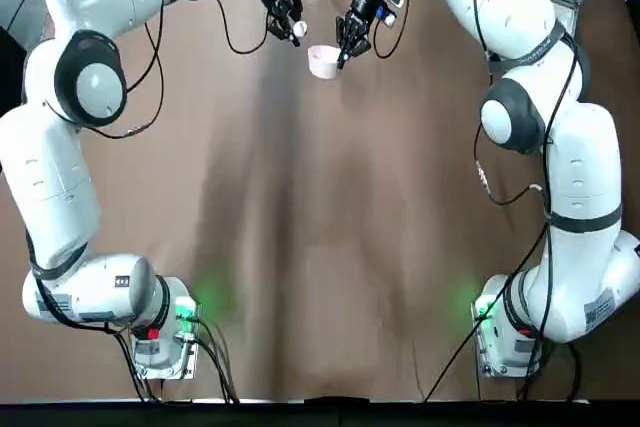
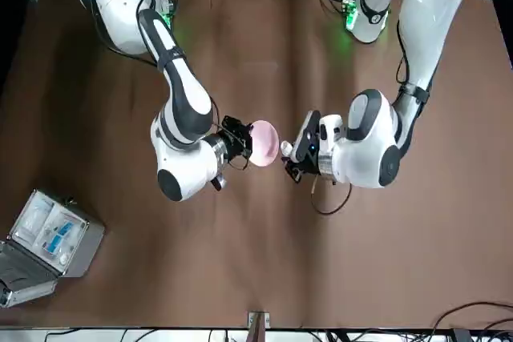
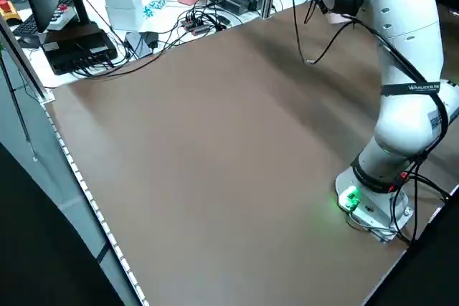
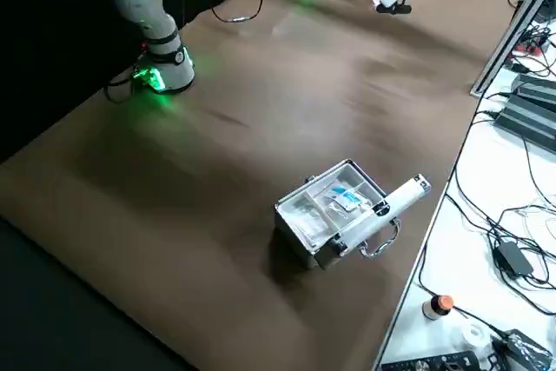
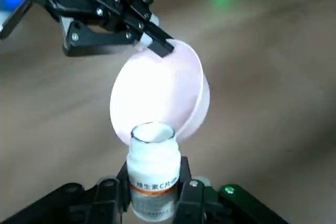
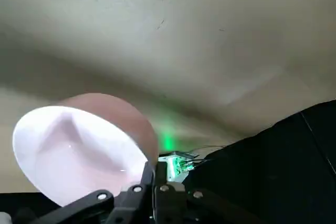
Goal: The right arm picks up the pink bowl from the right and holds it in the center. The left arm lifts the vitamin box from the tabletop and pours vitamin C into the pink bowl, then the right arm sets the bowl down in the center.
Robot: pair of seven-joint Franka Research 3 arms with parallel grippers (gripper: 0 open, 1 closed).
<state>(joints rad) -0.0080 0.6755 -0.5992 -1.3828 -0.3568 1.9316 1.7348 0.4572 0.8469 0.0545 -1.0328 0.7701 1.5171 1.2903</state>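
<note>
Right gripper (image 1: 345, 50) fingers clamped on pink bowl (image 1: 323, 61) rim, top centre of overhead frame, left gripper (image 5: 153, 195) fingers gripping tilted vitamin bottle (image 5: 153, 174) at the bowl's rim, above worktop (image 1: 330, 247)

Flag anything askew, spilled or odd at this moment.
Nothing is spilled. The right gripper pinches the pink bowl by its rim, held tilted in the air, and the left gripper holds the vitamin box with its mouth at the bowl's rim. The grey case lies open near the table edge.

Grey hinged case (image 4: 334, 212) lies open near table edge, blue-white contents inside; cables (image 3: 204, 19) on adjoining bench.
</note>
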